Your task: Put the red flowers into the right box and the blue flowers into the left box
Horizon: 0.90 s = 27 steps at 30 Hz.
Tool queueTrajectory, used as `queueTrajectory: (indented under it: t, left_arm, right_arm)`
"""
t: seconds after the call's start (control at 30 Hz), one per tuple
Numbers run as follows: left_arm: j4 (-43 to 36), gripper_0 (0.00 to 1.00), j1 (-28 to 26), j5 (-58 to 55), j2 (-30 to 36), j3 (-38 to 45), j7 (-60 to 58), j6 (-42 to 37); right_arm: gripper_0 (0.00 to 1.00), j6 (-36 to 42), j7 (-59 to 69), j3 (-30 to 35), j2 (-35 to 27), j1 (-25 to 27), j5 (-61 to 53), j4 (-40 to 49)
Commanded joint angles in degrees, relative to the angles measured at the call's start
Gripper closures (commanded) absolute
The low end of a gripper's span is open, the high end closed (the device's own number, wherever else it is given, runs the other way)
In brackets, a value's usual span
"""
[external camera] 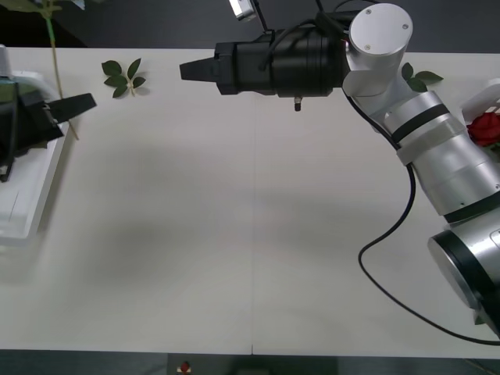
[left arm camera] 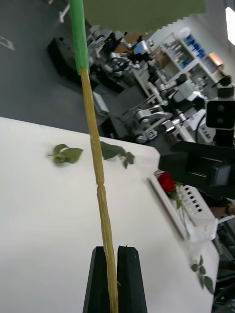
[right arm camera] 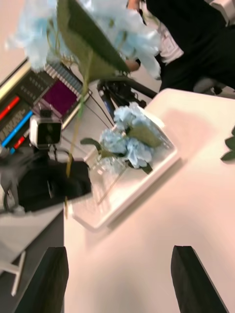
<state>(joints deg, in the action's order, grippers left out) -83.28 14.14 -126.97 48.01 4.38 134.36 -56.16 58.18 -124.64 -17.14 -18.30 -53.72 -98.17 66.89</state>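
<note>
Your left tool (left arm camera: 111,274) grips blue flower stem (left arm camera: 98,181) over left box (external camera: 31,211); right tool (right arm camera: 117,279) open, far-centre over counter (external camera: 250,234).

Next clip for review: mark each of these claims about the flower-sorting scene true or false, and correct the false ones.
1. The left gripper is shut on a flower stem. True.
2. The right gripper holds a red rose. False: it is open and holds nothing, above the table.
3. Blue hydrangeas lie in the left box. True.
4. A red rose shows in the right box. True.
5. Loose leaf sprigs lie inside the left box. False: they lie on the table near its far edge.
</note>
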Motion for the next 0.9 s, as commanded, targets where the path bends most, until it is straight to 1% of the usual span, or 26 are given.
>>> queueTrajectory:
  t: [0.03,0.1,0.13,0.27,0.37,0.4,0.43,0.47,0.53,0.67,0.73,0.8,0.9]
  left_arm:
    - [-2.06,1.0,-4.47,2.16,7.36,6.25,-4.28,0.27]
    - [-2.06,1.0,-6.67,5.94,8.5,10.12,-4.81,0.27]
    - [-2.06,1.0,-8.43,9.19,8.94,13.46,-4.89,0.27]
    - [-2.06,1.0,-13.53,16.93,9.47,21.19,-4.81,0.27]
    - [-2.06,1.0,-18.01,21.23,9.82,25.23,-4.63,2.02]
    - [-2.06,1.0,-18.01,21.23,9.82,25.23,-4.63,2.02]
    - [-2.06,1.0,-21.35,23.87,10.43,26.82,-4.54,4.57]
    - [-2.06,1.0,-22.14,24.49,10.43,26.99,-4.54,5.28]
    - [-2.06,1.0,-25.74,27.47,10.43,27.52,-4.54,9.14]
    - [-1.8,1.0,-29.7,31.43,10.43,25.94,-4.98,15.21]
    - [-0.39,1.0,-30.67,32.31,10.52,23.39,-5.16,20.04]
    - [1.45,1.0,-31.02,32.57,10.43,21.46,-5.25,22.77]
    - [4.7,1.0,-31.02,32.48,10.61,20.66,-5.07,23.03]
  right_arm:
    - [0.37,-0.44,-3.24,-4.75,-7.01,-2.26,-3.08,5.44]
    - [0.37,-0.79,-4.56,-7.73,-10.79,-2.26,-4.4,7.55]
    - [0.37,-0.88,-6.85,-9.93,-13.69,-2.26,-5.45,9.05]
    - [0.35,-0.88,-13.35,-15.82,-20.81,-2.26,-13.19,10.8]
    - [0.35,0.53,-18.18,-18.46,-25.55,-2.26,-17.32,12.21]
    - [0.35,0.53,-18.18,-18.46,-25.55,-2.26,-17.32,12.21]
    - [0.35,2.99,-21.0,-18.54,-28.19,-2.35,-17.23,13.18]
    - [0.35,3.6,-21.61,-18.46,-28.81,-2.44,-17.05,13.35]
    - [0.35,7.47,-24.34,-18.46,-31.0,-3.23,-15.73,13.53]
    - [0.35,11.6,-28.12,-18.37,-32.85,-4.37,-15.12,13.62]
    - [0.35,12.48,-30.36,-18.37,-33.73,-5.34,-15.12,13.62]
    - [0.35,12.57,-30.36,-18.37,-34.43,-5.96,-13.98,13.97]
    - [0.35,12.3,-30.36,-18.37,-34.61,-6.04,-10.99,14.67]
